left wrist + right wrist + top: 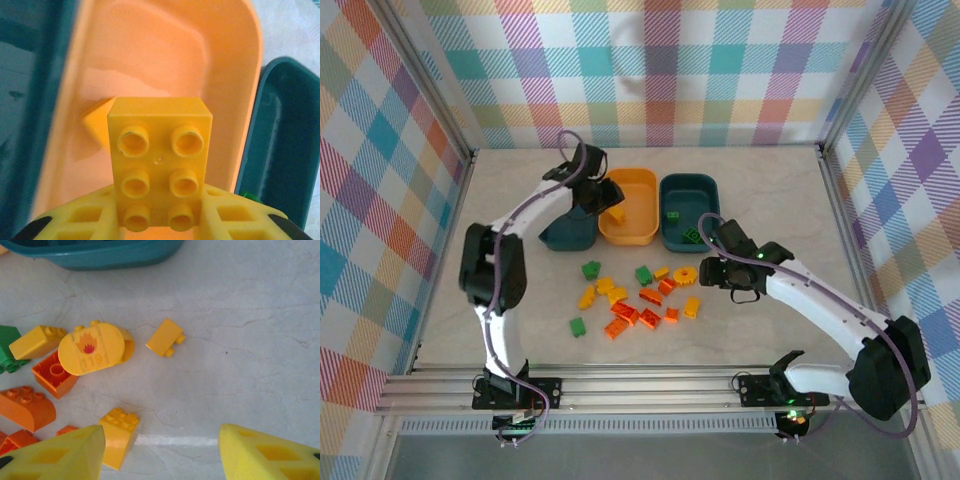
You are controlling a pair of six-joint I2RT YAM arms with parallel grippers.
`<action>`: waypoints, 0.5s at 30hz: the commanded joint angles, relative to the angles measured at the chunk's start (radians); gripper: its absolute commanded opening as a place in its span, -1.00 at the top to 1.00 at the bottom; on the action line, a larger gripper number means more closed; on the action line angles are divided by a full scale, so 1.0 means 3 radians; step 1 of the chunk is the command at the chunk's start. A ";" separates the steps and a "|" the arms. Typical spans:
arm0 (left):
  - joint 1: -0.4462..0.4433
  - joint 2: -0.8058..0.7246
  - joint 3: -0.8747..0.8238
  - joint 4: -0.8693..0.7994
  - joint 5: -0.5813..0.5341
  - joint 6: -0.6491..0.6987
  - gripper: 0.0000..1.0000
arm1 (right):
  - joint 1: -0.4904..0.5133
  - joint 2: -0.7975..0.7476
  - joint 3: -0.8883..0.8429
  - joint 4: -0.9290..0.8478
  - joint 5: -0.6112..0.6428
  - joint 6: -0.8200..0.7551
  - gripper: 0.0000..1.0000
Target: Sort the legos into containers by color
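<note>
left teal tub (567, 235) partly behind left arm (535, 205)

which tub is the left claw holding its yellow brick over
The yellow-orange tub, the middle of the three and the only one that colour; the left claw grips the yellow brick above its floor.

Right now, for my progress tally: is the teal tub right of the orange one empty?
Not empty: the teal tub has two green bricks lying inside, seen from above.
</note>
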 commanded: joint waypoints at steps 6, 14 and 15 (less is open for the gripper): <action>-0.0062 0.0591 0.0981 -0.0411 0.0258 0.0280 0.01 | -0.0010 -0.0249 -0.0127 -0.0194 -0.0171 0.0192 -0.23; -0.0081 0.0138 0.0625 -0.0280 0.0131 0.0201 -0.29 | 0.0140 -0.0158 -0.0145 -0.0259 -0.0136 0.0384 -0.21; -0.0079 -0.0047 0.0424 -0.0186 0.0081 0.0163 -0.32 | 0.0195 -0.0112 -0.0176 -0.0188 -0.0188 0.0426 -0.21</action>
